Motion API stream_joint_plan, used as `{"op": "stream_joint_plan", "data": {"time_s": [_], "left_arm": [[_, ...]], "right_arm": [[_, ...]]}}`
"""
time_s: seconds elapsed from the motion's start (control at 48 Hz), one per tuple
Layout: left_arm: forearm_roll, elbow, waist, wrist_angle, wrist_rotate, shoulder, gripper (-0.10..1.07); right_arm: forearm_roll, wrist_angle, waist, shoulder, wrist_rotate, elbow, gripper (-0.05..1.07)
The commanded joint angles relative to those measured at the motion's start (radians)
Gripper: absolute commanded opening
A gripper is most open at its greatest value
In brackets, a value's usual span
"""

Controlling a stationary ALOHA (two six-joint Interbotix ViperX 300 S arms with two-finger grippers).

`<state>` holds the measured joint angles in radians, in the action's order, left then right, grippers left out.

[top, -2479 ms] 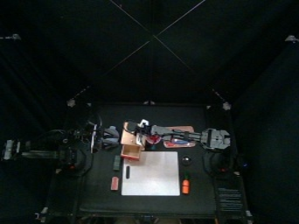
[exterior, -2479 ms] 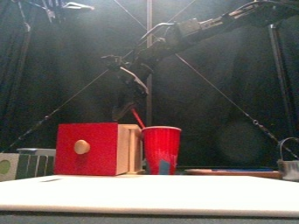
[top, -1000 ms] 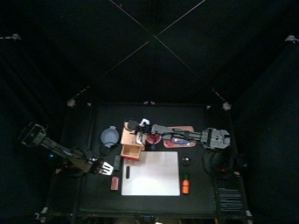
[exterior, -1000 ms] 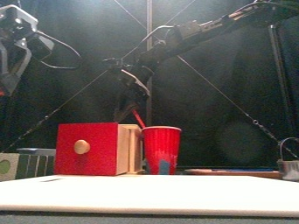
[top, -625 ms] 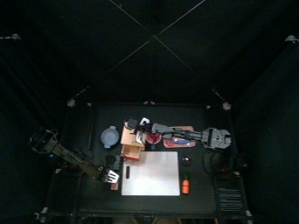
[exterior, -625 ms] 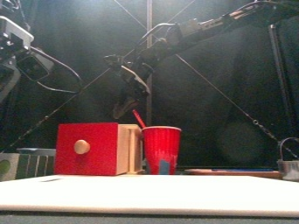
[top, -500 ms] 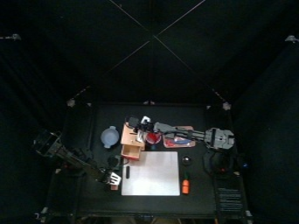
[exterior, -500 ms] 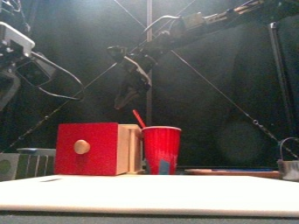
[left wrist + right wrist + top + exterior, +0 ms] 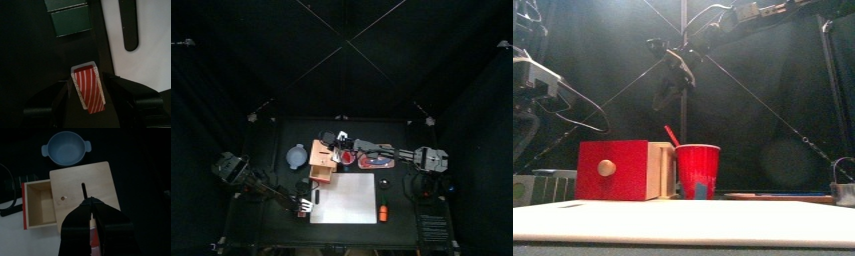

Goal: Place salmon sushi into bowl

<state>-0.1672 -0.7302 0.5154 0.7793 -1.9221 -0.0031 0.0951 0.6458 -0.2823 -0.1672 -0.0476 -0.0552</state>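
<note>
The salmon sushi (image 9: 89, 91), a small red-orange piece with white stripes, lies on the black table beside the white board's edge. My left gripper (image 9: 90, 97) hangs right over it, open, one jaw on each side and neither touching it. In the top view this gripper (image 9: 302, 205) is at the table's front left. The pale grey-blue bowl (image 9: 297, 155) (image 9: 65, 148) sits at the back left, beside the tan box (image 9: 322, 165). My right gripper (image 9: 88, 202) is shut and hovers high above the box; the front view shows it (image 9: 671, 85) well above the red cup (image 9: 696, 172).
A white board (image 9: 346, 198) covers the front middle of the table, with an orange stick (image 9: 382, 212) to its right. The box's red drawer (image 9: 37, 205) is pulled open. Dark green blocks (image 9: 67, 20) lie near the sushi. A dark slot-shaped mark (image 9: 130, 25) shows on the board.
The left arm has swung from the left side to the table's front left and come down over the sushi. The right arm has risen from the red cup.
</note>
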Motion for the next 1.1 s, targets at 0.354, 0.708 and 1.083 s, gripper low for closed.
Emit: {"op": "stream_joint_plan", "data": {"time_s": [0.354, 0.708, 1.083], "left_arm": [[0.031, 0.035, 0.003, 0.0, -0.003, 0.072, 0.8], [-0.037, 0.061, 0.003, 0.091, 0.015, -0.021, 0.59], [-0.367, 0.1, -0.035, 0.204, 0.158, -0.218, 0.59]], "right_arm": [[-0.006, -0.018, 0.034, 0.083, 0.0, 0.025, 0.12], [-0.009, -0.038, 0.034, 0.138, -0.003, 0.104, 0.12], [-0.02, -0.107, 0.034, 0.178, -0.003, 0.189, 0.12]]}}
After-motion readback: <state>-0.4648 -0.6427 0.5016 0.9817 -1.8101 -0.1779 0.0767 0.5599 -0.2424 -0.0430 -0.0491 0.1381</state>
